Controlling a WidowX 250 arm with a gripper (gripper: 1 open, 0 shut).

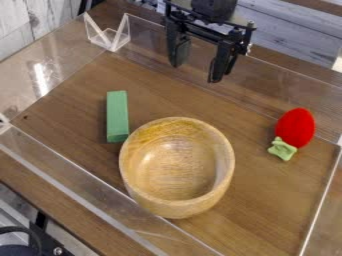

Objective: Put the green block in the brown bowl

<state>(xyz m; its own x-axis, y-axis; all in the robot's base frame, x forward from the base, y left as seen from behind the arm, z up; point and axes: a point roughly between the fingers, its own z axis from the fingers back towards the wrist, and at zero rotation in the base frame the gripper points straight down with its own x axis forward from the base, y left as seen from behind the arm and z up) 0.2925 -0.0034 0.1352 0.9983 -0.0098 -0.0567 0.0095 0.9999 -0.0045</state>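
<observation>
Sitting closest to the camera is the brown bowl [177, 166]. It is big, round and made of light wood, with a thick rim and lines in the wood. It stands upright on the wooden table [254, 100], and nothing is inside it.

Just behind the bowl, on its left side, lies the green block [118, 115]. It is a long, plain green bar. It lies flat on the table, with one short end near the bowl's rim and the other end pointing away toward the back. I cannot tell if that near end touches the rim or only sits just beside it.

Off to the right of the bowl is a red round toy [297, 127] with a small light-green leafy piece [282, 151] at its bottom. It sits apart from the bowl, close to the right side of the table.

A low clear plastic wall [60, 172] runs around the table's edges.

Farther back, the gripper [197, 56] hangs over the table and points down. Its two dark fingers [175, 45] are spread wide apart, and nothing is between them. It is well away from the green block and is not touching anything.

In the far left corner stands a small clear plastic stand [107, 32].
</observation>
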